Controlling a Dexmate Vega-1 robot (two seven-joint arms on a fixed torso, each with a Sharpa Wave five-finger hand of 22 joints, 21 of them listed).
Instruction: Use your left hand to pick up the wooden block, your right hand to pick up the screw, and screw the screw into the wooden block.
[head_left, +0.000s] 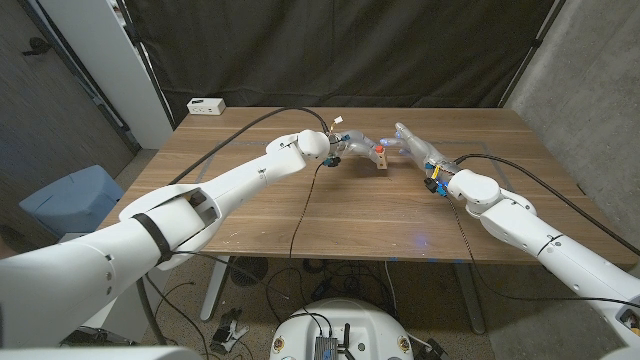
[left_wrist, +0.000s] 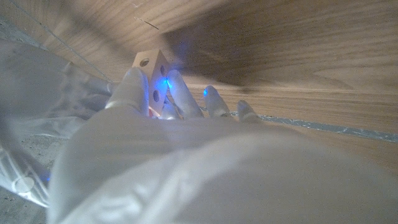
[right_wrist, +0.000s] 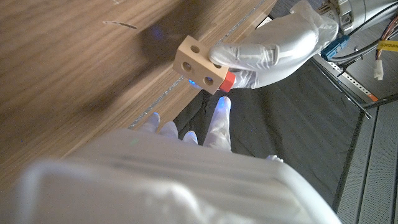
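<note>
My left hand (head_left: 347, 146) holds the small wooden block (head_left: 381, 160) just above the table's far middle. In the left wrist view its fingers (left_wrist: 132, 87) wrap the wooden block (left_wrist: 151, 67), whose faces show round holes. A red screw head (head_left: 381, 148) sits at the block's top; the red screw head (right_wrist: 229, 79) lies between the wooden block (right_wrist: 198, 64) and my left hand (right_wrist: 267, 53). I cannot tell how deep it is seated. My right hand (head_left: 414, 143) is just right of the block, fingers (right_wrist: 219, 121) stretched toward it and holding nothing.
A white box (head_left: 206, 104) stands at the table's back left corner. A black cable (head_left: 300, 215) trails from my left wrist across the wooden table (head_left: 250, 215) to its front edge. A dark curtain hangs behind the table.
</note>
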